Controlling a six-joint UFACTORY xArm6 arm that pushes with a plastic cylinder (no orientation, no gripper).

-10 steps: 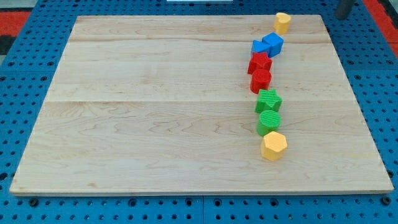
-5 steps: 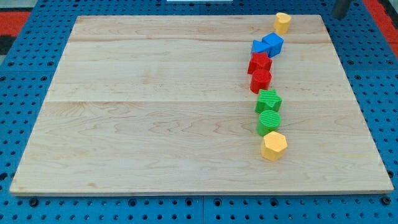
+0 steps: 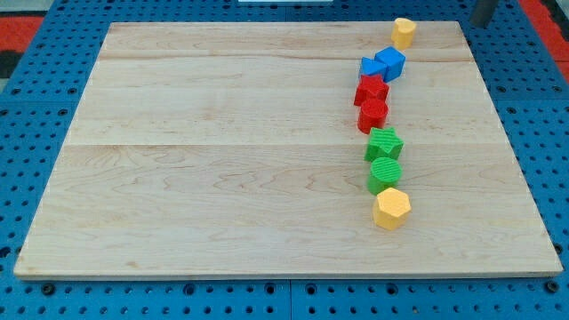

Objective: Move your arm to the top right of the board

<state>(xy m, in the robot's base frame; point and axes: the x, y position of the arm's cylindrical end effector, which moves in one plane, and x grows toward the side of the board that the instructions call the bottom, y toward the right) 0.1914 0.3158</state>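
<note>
My dark rod shows at the view's top right corner, just off the wooden board (image 3: 222,133). My tip (image 3: 483,23) is above the blue pegboard, right of the board's top right corner. A yellow block (image 3: 404,33) sits near that corner, to the left of my tip. Below it a column runs down: a blue cube (image 3: 390,62) touching another blue block (image 3: 371,69), a red star (image 3: 372,89), a red block (image 3: 372,114), a green star (image 3: 384,142), a green cylinder (image 3: 385,174) and a yellow hexagon (image 3: 391,208). My tip touches no block.
The board lies on a blue pegboard table (image 3: 267,302). Red areas show at the top left (image 3: 22,22) and top right (image 3: 544,16) corners of the view.
The rod has shifted very slightly to the view's left. No block has moved.
</note>
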